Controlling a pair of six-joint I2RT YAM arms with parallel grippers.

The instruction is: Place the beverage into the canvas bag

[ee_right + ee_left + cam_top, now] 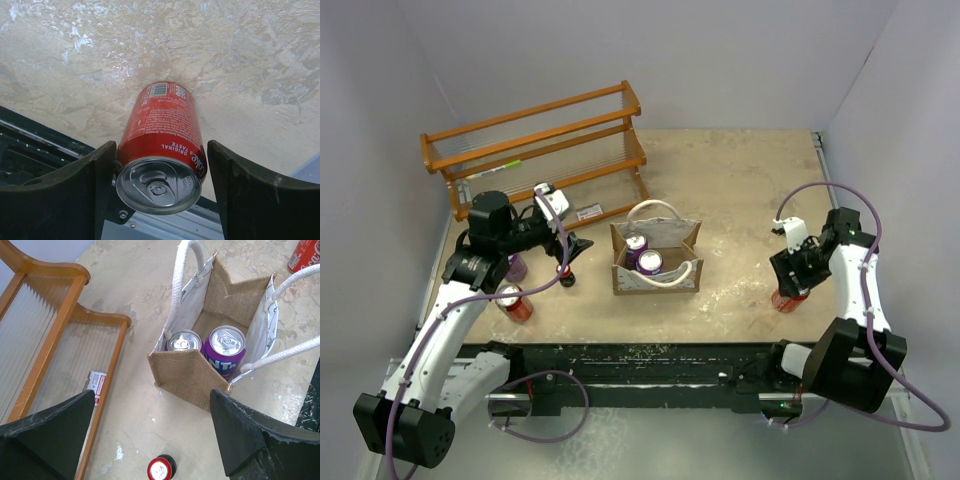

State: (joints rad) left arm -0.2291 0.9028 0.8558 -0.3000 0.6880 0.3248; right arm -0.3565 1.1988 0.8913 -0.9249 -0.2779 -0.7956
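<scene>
a: nearest first. what's the right gripper doing?
b: its fingers stand on either side of the upright coke can, on the worktop near the right front edge. one looks to be touching and the other shows a sliver of gap. i can't tell whether it's squeezing.
a: so the beverage isn't in the bag?
b: no, it's well apart from it. i'd judge the step in hand is the grasp. close evenly on the can's middle, keep it upright and lift straight before swinging left.
a: and the left gripper?
b: its fingers are spread wide and hold nothing. it hovers just beside the canvas bag, with a red-capped bottle below it.
a: is there room inside?
b: a purple fanta can and a silver-topped can sit against the wall nearest the left gripper. the half toward the right arm looks free. clear the rope handles, then lower gently there.
a: what's farthest?
b: the wooden rack, which is out of the way.
</scene>
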